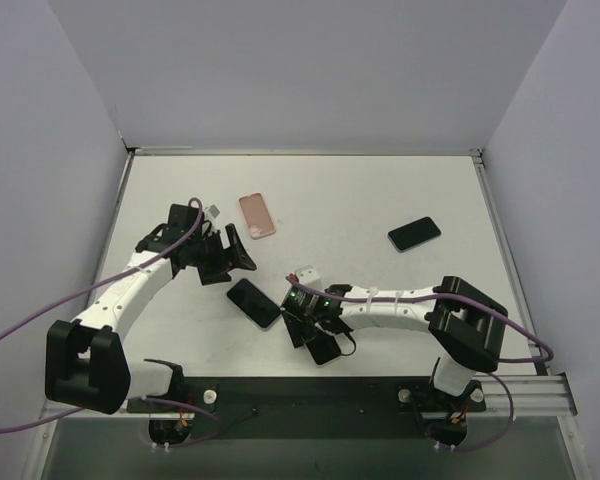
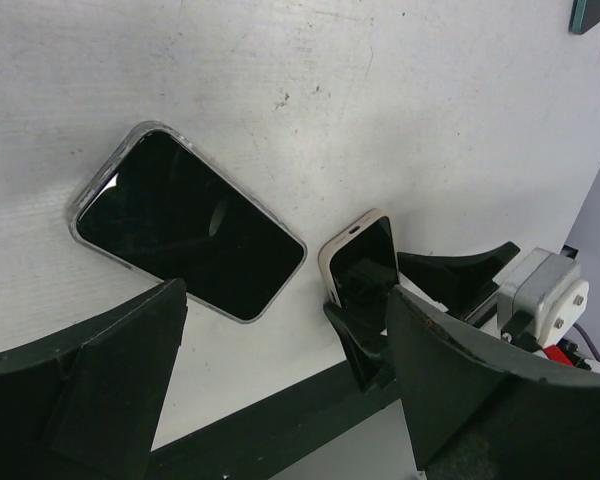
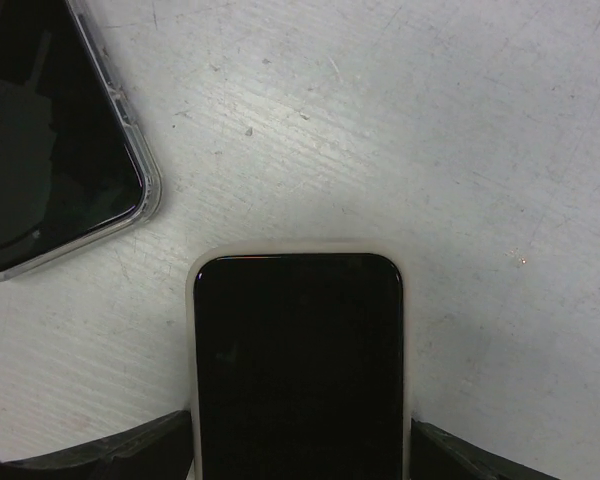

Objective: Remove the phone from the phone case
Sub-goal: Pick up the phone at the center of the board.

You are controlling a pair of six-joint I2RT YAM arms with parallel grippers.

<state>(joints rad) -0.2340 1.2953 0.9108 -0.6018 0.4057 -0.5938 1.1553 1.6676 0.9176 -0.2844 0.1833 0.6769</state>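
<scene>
Cream-cased phone [image 3: 298, 370]: flat on bench [image 1: 380, 190], near its front edge, just beside clear-cased phone [image 2: 185, 225]. Right jaws wide, astride its long sides; contact cannot be told. Left jaws wide, empty. You should close squarely on the case rim, keeping it flat, before prising.

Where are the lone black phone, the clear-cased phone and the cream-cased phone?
lone black phone [image 1: 414, 233], top view, middle of its screen.
clear-cased phone [image 2: 190, 225], left wrist view, middle of its screen.
cream-cased phone [image 3: 298, 370], right wrist view, middle of its screen.
</scene>
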